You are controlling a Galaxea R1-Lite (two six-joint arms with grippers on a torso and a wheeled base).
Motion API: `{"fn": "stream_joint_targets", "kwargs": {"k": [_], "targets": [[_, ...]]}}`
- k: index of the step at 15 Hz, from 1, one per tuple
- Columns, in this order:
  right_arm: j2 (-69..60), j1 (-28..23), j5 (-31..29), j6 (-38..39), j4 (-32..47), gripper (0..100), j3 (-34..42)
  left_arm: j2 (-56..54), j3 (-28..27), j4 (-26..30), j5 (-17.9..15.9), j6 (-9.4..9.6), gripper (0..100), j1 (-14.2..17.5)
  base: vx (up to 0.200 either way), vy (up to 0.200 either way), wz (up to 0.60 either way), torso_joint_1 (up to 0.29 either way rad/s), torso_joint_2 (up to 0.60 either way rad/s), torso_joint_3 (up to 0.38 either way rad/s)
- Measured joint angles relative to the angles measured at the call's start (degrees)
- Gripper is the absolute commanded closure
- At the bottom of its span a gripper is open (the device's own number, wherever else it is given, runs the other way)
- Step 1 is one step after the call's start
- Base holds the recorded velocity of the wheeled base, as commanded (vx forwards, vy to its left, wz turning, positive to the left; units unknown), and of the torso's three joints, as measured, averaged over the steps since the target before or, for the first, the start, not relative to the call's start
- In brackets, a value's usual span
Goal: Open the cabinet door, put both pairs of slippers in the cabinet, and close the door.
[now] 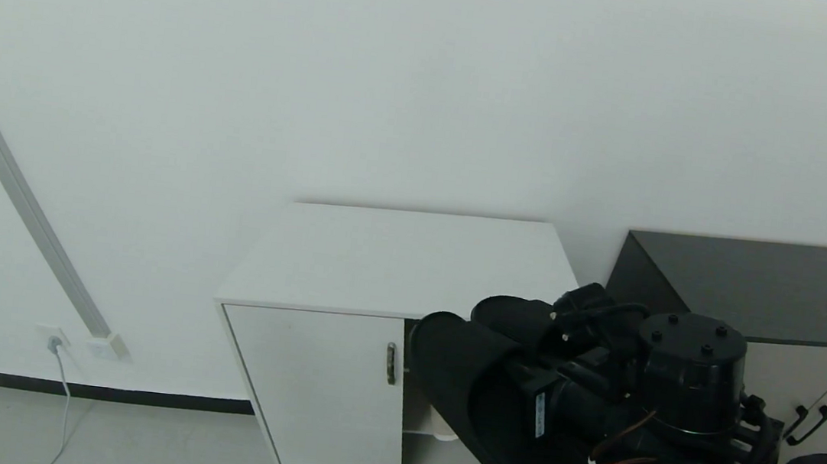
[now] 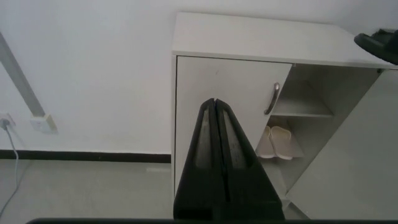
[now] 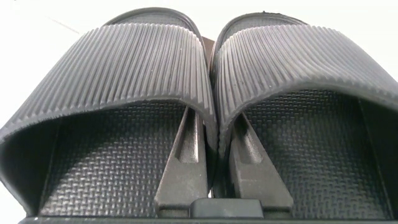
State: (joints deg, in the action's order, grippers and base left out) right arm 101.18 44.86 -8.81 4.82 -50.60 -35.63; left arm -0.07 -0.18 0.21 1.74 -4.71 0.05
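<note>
A white cabinet [image 1: 395,261] stands against the wall with its left door [image 1: 320,391] shut and its right side open. In the left wrist view the cabinet [image 2: 249,37] has its right door [image 2: 354,155] swung out, and a pale pair of slippers [image 2: 278,142] lies on a lower shelf inside. A black pair of slippers [image 1: 461,368] hangs in front of the opening at about the cabinet top's height. My right gripper [image 3: 214,124] is shut on the inner sides of the black slippers [image 3: 143,81], pressing them together. My left gripper [image 2: 214,102] is shut and empty, off to the cabinet's left front.
A dark-topped cabinet [image 1: 761,284] with black handles stands right beside the white one. On the wall to the left are a socket [image 1: 52,340] with a cable running down and a slanted conduit [image 1: 5,166]. Bare floor [image 1: 92,436] lies left of the cabinet.
</note>
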Motion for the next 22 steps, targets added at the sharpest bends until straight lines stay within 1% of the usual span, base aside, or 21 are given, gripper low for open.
{"fn": "stream_joint_targets", "kwargs": {"k": [3,11,22], "targets": [[0.24,-0.13,-0.07,-0.06,-0.02,100,0.24,0.0,0.0,-0.05,0.0,0.02,100,0.02,0.0,0.0,0.0,-0.086,0.19,0.102],[0.61,0.01,-0.05,-0.24,-1.56,100,1.33,0.0,0.0,-0.02,0.0,-0.07,100,-0.02,0.0,0.0,0.0,-0.164,0.38,0.21],[1.24,0.28,-0.05,-0.35,-1.6,100,1.71,0.0,0.0,-0.02,0.17,-0.18,100,-0.02,0.0,0.0,0.0,-0.216,0.54,0.314]]}}
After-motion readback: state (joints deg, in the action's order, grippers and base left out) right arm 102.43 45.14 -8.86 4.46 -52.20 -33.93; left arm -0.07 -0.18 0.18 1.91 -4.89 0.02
